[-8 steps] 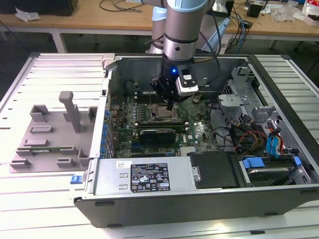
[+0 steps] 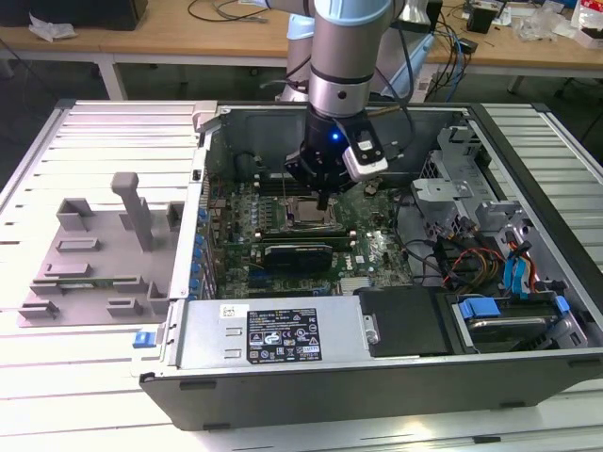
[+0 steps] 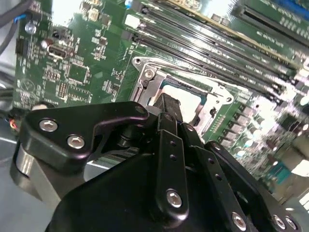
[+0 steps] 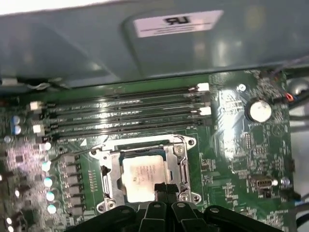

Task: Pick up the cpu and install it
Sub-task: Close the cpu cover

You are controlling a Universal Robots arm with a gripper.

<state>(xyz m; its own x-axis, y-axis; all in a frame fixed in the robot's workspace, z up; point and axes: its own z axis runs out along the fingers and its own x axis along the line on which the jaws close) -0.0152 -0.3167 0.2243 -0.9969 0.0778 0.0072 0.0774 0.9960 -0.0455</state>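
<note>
Worktable [image 2: 94, 395] — pale metal top of long ribbed slats, reaching both sides of the exterior view. Bench [image 2: 170, 38] behind it: light wooden top, white legs [image 2: 111, 77]. On the bench: loose dark cables [image 2: 221, 11], a black box [image 2: 94, 11], a crumpled white wrapper [image 2: 49, 28]. Floor [image 2: 38, 89] — dark grey beneath the bench. Light bright and even.
</note>
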